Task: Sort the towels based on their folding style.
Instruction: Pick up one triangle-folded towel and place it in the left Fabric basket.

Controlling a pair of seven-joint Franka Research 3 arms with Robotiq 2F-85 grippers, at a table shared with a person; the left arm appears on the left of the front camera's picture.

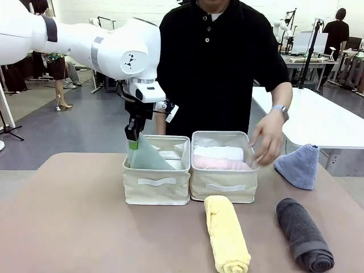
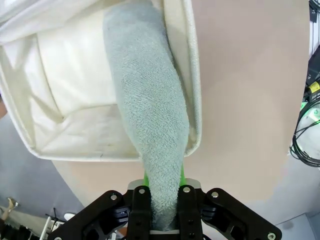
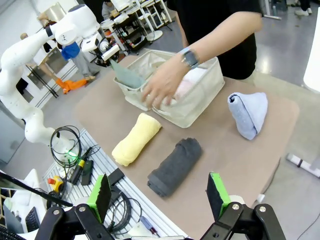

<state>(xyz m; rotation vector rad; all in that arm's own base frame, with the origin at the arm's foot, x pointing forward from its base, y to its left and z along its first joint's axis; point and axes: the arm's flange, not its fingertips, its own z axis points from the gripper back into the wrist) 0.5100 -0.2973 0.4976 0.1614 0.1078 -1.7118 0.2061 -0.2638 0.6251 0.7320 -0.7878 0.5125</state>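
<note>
Front view gives us the count so far. The white towel (image 1: pixel 219 152) and pink towel (image 1: pixel 219 164) lie rolled in the right basket (image 1: pixel 223 187), with the person's hand (image 1: pixel 267 139) at its rim.

Our left hand (image 1: pixel 133 139) pinches the narrow tip of the teal towel (image 1: pixel 149 156). This cone's wide end is down inside the left basket (image 1: pixel 156 190), along one side wall. From the left wrist we cannot quite tell whether it rests on the basket floor, so we judge this placement not yet finished: the towel needs releasing.

Three remain on the desk (image 1: pixel 68 216). The yellow towel (image 1: pixel 226 233) and dark grey towel (image 1: pixel 303 233), both rolls, lie in front of the right basket. The light blue towel (image 1: pixel 300 165), a cone, stands just beside that basket.

Our right hand (image 3: pixel 160 195) hangs spread and empty, well apart from them.
</note>
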